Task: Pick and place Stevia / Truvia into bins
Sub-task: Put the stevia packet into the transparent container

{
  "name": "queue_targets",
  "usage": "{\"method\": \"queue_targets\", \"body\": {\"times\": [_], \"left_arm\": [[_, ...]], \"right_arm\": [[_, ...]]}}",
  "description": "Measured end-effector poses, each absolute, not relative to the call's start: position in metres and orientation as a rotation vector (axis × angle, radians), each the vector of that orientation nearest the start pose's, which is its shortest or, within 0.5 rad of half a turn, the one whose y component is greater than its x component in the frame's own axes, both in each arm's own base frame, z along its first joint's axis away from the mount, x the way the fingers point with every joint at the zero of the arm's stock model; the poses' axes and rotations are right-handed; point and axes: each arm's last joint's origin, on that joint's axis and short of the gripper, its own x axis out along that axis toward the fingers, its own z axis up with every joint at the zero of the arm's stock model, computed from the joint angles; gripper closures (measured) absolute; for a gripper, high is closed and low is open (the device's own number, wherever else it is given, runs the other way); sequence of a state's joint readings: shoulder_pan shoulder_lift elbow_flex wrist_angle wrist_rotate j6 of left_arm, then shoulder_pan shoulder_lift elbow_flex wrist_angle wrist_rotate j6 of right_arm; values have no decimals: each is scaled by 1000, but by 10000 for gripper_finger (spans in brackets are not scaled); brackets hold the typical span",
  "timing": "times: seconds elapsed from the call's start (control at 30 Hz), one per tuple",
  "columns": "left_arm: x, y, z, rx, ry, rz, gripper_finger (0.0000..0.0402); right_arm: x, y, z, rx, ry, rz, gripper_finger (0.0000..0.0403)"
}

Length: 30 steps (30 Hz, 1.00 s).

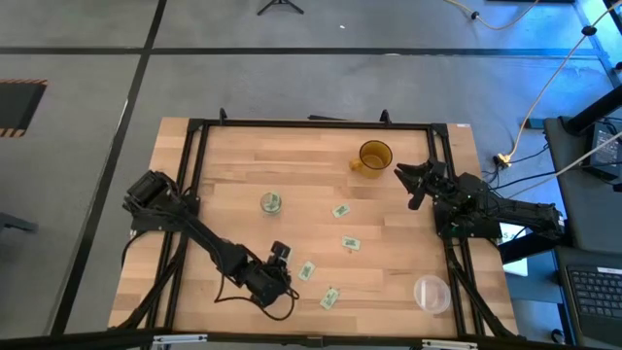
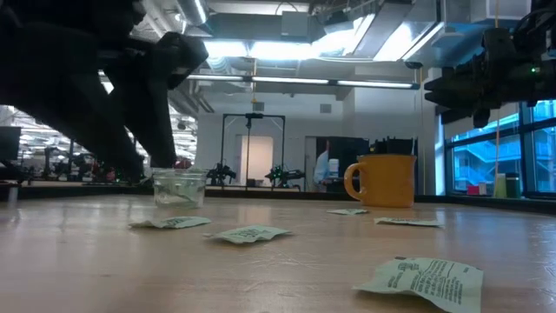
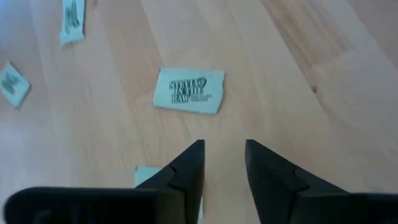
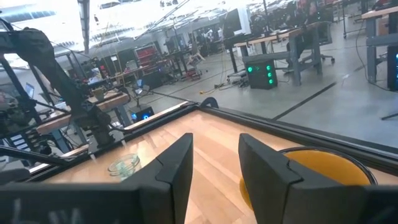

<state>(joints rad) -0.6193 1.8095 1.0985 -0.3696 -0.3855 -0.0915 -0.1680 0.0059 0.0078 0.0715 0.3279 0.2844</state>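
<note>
We can read "Stevia in the Raw" on the packet lying flat on the bench, just ahead of our left hand. That hand's fingers are a little spread and hold nothing. Other packets lie scattered nearby. The glass cup stands apart. Our right hand waits, spread, beside the yellow mug

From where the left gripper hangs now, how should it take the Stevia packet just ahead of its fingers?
Come straight down with the left gripper open. The Stevia packet lies flat on the wooden table, so there is no raised edge; I would pinch across its shorter width, fingers pressing onto the wood.
</note>
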Motion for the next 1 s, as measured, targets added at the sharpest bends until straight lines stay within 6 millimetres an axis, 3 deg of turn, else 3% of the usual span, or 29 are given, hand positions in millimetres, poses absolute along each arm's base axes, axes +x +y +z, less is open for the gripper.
{"method": "queue_targets", "body": {"times": [0.2,0.37,0.57,0.87,1.0], "left_arm": [[292,-195,162,453,960,-150,251],[285,-187,160,595,985,2,247],[284,-187,160,521,982,50,247],[278,-209,139,603,973,3,247],[274,-213,134,633,924,108,248]], "right_arm": [[93,-25,172,284,-143,-482,269],[93,-25,172,281,-142,-483,269],[93,-25,172,258,-136,-484,269],[93,-25,172,251,-134,-484,269],[93,-25,172,251,-134,-485,269]]}}
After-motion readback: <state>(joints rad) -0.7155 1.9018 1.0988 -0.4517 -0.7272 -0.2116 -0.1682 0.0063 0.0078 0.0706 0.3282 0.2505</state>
